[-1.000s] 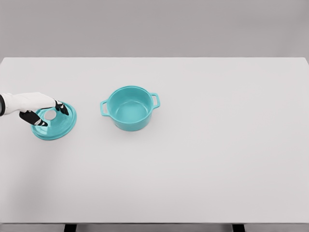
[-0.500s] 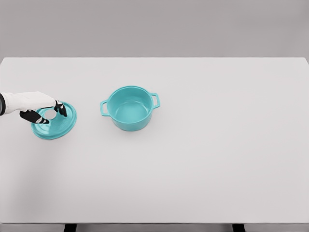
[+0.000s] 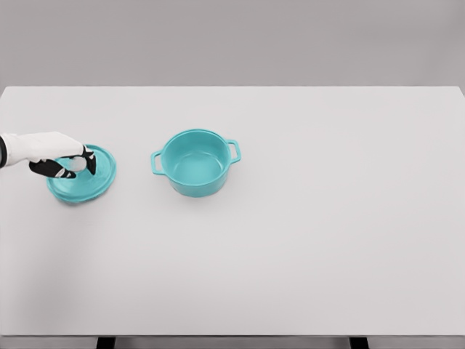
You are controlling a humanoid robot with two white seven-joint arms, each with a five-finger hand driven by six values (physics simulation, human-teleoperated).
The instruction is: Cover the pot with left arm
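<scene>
Since the earlier frame, my left hand had levelled the teal lid on the white counter. I saw the open pot well to its right. Dark fingers were curled around the lid's white knob.

1. The left arm comes in from the left edge, white and roughly level, reaching rightward.
2. The left hand has its palm turned down, knuckles uppermost.
3. Its dark-tipped fingers curl downward and pinch a pale round knob (thumb below, fingers on the far side).
</scene>
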